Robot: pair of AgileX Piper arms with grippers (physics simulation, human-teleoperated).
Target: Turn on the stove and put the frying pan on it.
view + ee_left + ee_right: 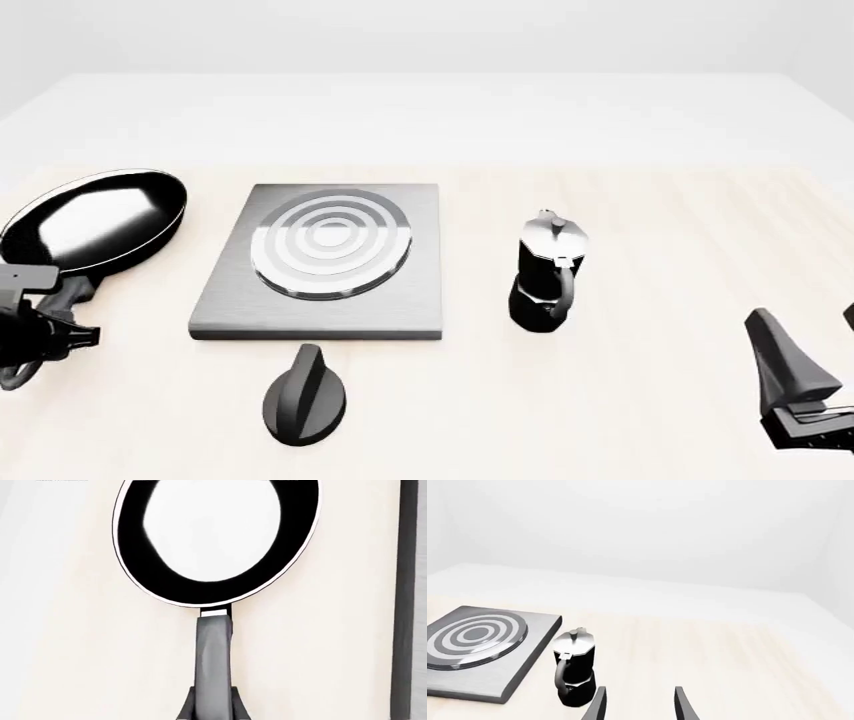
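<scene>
1. We see a frying pan point(91, 220) at the left side of the light wooden table point(641, 400). It is round, black and shiny inside.
2. Our left gripper point(213, 707) has its two fingers closed tight on the pan's long black handle point(213, 665). In the left wrist view the handle runs straight out from between the fingers to the pan.
3. In the front view the pan looks tipped a little, but we cannot tell if it touches the table.
4. The stove point(327, 262) lies flat in the middle of the table, just to the right of the pan. It is a grey square plate with silver rings point(330, 245) on top. Nothing sits on the rings.
5. The black oval knob point(304, 395) lies on the table close in front of the stove, apart from it.
6. A small black-and-silver moka pot point(547, 272) stands upright to the right of the stove, near it but not touching.
7. Our right gripper point(640, 705) is low at the right side, well apart from the stove. Its fingers are spread wide and hold nothing. The moka pot stands off to the left of it.
</scene>
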